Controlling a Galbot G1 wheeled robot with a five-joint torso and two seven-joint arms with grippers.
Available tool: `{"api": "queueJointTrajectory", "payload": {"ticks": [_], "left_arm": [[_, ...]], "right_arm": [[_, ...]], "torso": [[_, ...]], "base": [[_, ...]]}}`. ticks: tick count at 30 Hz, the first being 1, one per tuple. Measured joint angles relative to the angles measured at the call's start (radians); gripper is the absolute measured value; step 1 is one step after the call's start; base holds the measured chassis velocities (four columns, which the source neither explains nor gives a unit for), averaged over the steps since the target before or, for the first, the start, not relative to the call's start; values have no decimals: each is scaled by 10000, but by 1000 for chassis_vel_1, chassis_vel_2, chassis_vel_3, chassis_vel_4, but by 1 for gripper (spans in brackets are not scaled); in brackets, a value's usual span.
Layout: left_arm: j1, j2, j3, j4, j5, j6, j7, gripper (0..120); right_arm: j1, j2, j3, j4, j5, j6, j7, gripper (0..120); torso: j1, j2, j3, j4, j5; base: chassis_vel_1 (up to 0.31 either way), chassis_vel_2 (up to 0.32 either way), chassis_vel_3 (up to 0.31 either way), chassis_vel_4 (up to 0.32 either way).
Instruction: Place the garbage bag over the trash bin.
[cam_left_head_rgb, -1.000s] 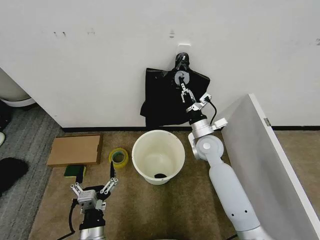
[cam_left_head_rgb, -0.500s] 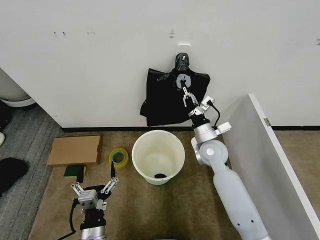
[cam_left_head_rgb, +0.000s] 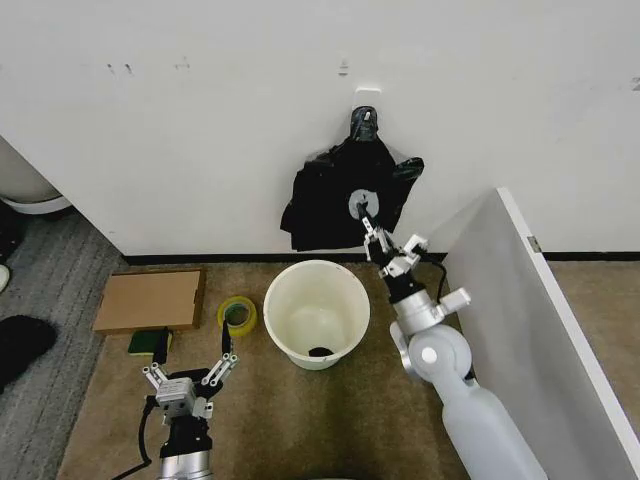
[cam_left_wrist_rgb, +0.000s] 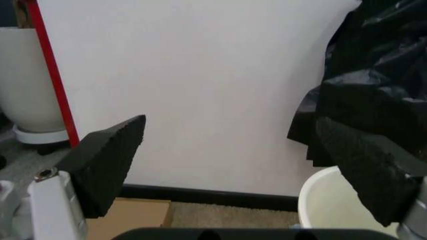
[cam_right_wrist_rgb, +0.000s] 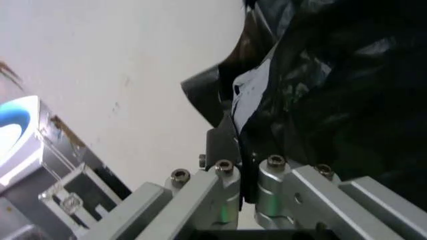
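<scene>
Upper centre of the frame, the right gripper (cam_left_head_rgb: 371, 232) is pinching the garbage bag (cam_left_head_rgb: 330, 195), apparently near its white label; light, limp, slippery film above the trash bin (cam_left_head_rgb: 316, 312). The left gripper (cam_left_head_rgb: 190, 377) is waiting wide at lower left.

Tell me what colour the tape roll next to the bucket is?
Yellow. The tape roll shows best in the head view.

Things we can't see well

A small dark thing (cam_left_head_rgb: 321, 351) sits in the trash bin (cam_left_head_rgb: 317, 312); we can't tell what it is.
</scene>
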Motion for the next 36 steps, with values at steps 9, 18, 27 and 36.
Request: {"api": "queueJointTrajectory", "payload": {"ticks": [9, 18, 27, 36], "left_arm": [[-14, 115, 6, -4, -14, -12, -3, 100], [-42, 212, 3, -4, -44, -24, -12, 100], [-71, 349, 4, 4, -70, -31, -17, 100], [-92, 395, 9, 3, -179, -45, -24, 100]], "right_arm": [[-1045, -456, 17, 539, -1379, 294, -154, 0], [-2207, -1043, -147, 924, -2611, 738, -226, 0], [-3085, -1440, -247, 1246, -3222, 1139, -197, 0], [-4267, -1696, -198, 1334, -4030, 2074, -619, 0]], "torso": [[0, 0, 0, 0, 1], [0, 0, 0, -1, 1], [0, 0, 1, -1, 1], [0, -2, 1, -1, 1]], "base": [[0, 0, 0, 0], [0, 0, 0, 0], [0, 0, 0, 0], [0, 0, 0, 0]]}}
